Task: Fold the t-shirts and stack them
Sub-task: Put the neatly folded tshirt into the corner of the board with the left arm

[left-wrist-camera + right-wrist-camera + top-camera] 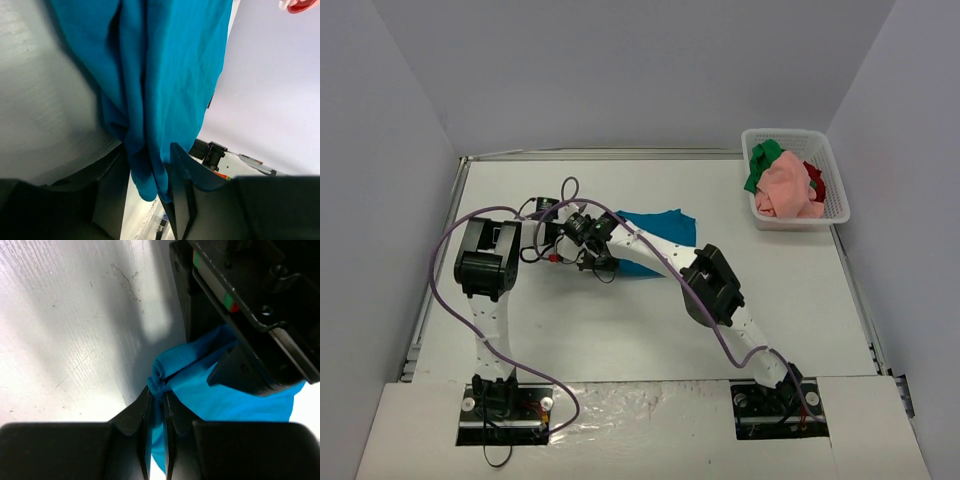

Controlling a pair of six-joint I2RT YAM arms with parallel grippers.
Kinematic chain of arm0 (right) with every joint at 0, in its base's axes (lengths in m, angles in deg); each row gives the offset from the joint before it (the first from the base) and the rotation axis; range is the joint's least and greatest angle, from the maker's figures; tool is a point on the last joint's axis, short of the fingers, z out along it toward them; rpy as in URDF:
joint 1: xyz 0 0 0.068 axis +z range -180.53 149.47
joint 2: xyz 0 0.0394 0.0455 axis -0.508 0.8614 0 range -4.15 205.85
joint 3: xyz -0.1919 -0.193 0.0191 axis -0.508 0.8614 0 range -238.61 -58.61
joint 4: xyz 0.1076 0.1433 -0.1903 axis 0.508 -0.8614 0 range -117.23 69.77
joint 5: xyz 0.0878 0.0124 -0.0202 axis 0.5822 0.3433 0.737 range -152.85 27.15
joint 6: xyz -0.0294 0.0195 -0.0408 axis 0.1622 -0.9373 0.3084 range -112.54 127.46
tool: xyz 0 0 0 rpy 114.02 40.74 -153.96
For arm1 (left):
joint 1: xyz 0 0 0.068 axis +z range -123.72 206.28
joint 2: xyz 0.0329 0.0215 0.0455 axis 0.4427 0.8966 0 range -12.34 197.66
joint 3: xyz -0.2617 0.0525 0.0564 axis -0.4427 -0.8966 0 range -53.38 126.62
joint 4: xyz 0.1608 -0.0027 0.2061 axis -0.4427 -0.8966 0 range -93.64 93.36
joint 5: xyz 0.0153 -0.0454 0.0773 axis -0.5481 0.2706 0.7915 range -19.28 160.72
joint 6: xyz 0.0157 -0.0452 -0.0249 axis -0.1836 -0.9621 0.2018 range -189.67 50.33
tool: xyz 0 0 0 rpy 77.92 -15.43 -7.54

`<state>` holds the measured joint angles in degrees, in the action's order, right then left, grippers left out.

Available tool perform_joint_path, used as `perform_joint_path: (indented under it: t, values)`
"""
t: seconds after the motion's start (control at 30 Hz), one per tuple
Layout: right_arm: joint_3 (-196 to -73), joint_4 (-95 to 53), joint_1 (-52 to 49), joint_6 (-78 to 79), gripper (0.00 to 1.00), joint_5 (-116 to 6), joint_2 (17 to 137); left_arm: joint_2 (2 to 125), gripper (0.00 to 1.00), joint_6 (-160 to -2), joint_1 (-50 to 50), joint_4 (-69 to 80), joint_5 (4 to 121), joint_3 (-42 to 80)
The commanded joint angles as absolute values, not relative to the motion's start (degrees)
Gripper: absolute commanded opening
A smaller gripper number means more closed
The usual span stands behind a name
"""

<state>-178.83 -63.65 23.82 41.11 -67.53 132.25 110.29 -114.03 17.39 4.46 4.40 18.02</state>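
Note:
The teal-blue t-shirt lies bunched on the table's middle. My left gripper and right gripper meet at its left edge. In the left wrist view the left gripper is closing on a thick hanging fold of the shirt. In the right wrist view the right gripper is shut on a bunched edge of the shirt, close beside the left gripper's body. The pink shirt, green shirt and red shirt lie crumpled in the basket.
A white mesh basket stands at the table's back right corner. Grey walls close in the table on three sides. A purple cable loops beside the left arm.

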Motion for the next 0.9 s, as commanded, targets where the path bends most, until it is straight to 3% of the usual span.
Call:
perform_joint_path:
  t: [0.0, 0.17, 0.2, 0.37, 0.4, 0.43, 0.47, 0.5, 0.77, 0.87]
  values:
    - [-181.39, -64.35, 24.32, 41.39, 0.0, -68.64, 127.96, 110.1, 0.29, -113.44, 15.65, 4.24, 3.49, 19.05]
    - [-181.39, -64.44, 24.23, 41.48, 0.0, -69.17, 126.82, 110.27, 0.1, -113.53, 15.56, 4.41, 2.78, 19.84]
    - [-181.3, -64.53, 24.23, 41.39, 0.0, -69.35, 126.55, 110.27, 0.03, -113.61, 15.56, 4.5, 2.61, 19.92]
    - [-180.25, -64.36, 23.96, 41.21, 0.02, -70.23, 125.41, 109.31, 0.03, -114.05, 15.21, 6.7, 1.38, 19.57]
    - [-179.55, -64.44, 23.88, 41.21, 0.09, -70.58, 125.14, 109.04, 0.02, -113.97, 15.21, 6.53, 1.46, 19.57]
    - [-179.02, -64.44, 23.88, 41.21, 0.26, -70.84, 124.79, 108.78, 0.02, -113.79, 15.21, 6.26, 1.46, 19.57]
    - [-178.24, -64.36, 23.88, 41.3, 0.91, -71.19, 123.83, 108.69, 0.02, -112.57, 15.29, 5.22, 1.64, 20.1]
    - [-177.36, -64.35, 23.88, 41.39, 1.0, -70.85, 123.04, 108.78, 0.02, -111.86, 15.29, 4.08, 1.81, 20.45]
    - [-155.31, -65.05, 21.07, 45.34, 1.0, -61.55, 103.1, 109.39, 0.02, -102.3, 16.34, -8.23, 3.74, 24.31]
    - [-147.85, -65.76, 15.46, 46.22, 1.0, -58.81, 97.21, 109.48, 0.02, -98.08, 17.14, -13.24, 5.23, 26.16]
